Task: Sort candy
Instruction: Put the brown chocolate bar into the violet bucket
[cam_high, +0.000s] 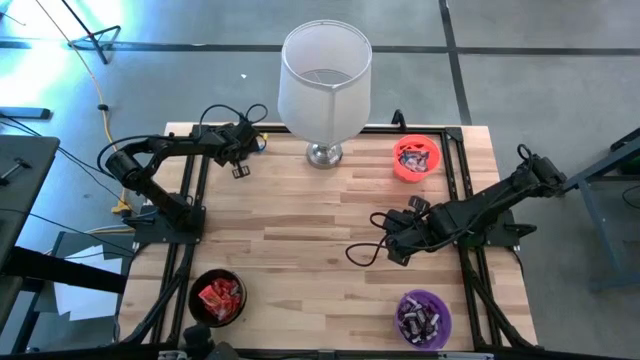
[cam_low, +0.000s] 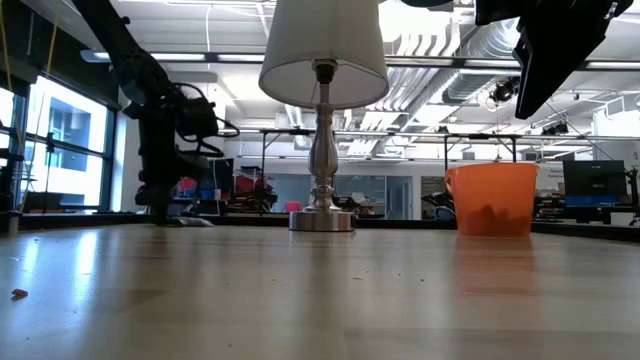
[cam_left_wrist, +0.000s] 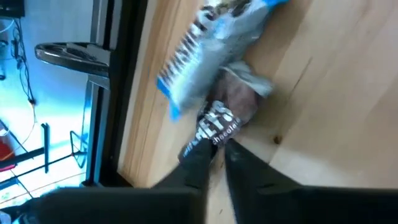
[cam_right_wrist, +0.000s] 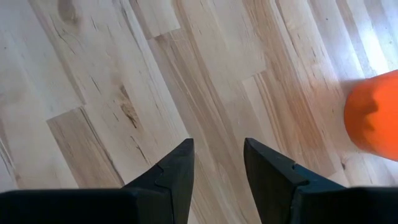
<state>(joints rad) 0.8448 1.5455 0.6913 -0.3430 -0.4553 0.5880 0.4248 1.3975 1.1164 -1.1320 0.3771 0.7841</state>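
Wooden desk (cam_high: 300, 230) | left claw (cam_left_wrist: 217, 149) far-left, pinched on dark brown candy (cam_left_wrist: 227, 112) beside blue-white candy (cam_left_wrist: 205, 43) | right claw (cam_right_wrist: 217, 155) parted, empty, over bare wood

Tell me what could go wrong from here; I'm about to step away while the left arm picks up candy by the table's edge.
The left gripper pinches only the end of the brown candy, so it might slip out on lifting. The blue-white candy lies against it and could get dragged, perhaps off the table edge close by.
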